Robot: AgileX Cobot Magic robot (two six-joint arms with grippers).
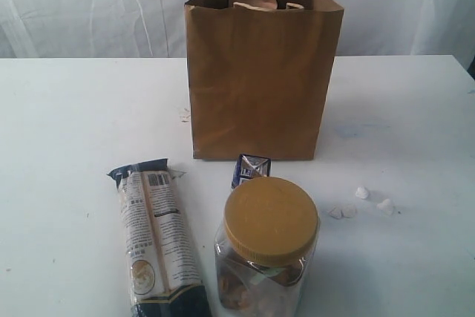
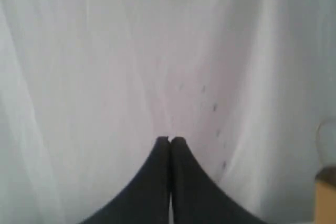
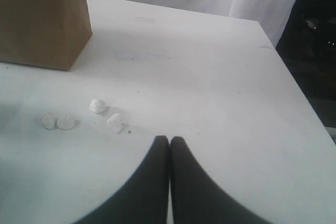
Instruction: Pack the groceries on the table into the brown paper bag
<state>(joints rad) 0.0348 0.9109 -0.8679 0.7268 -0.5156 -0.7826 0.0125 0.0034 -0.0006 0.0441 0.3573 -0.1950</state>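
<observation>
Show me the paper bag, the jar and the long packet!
paper bag [image 1: 260, 87], exterior view, front wall.
jar [image 1: 271, 220], exterior view, yellow lid.
long packet [image 1: 158, 235], exterior view, middle of its label.

You're working in what looks like a staged test area, a lab set-up: a plain white table [image 1: 67, 109], faintly scuffed, with a white curtain [image 1: 89, 5] hanging in folds along its far side. On the table a brown paper bag [image 1: 260, 87], a jar [image 1: 269, 250] and a long packet [image 1: 157, 235] are laid out like props. Past the table's right edge lies a dark space [image 3: 315, 51].
</observation>
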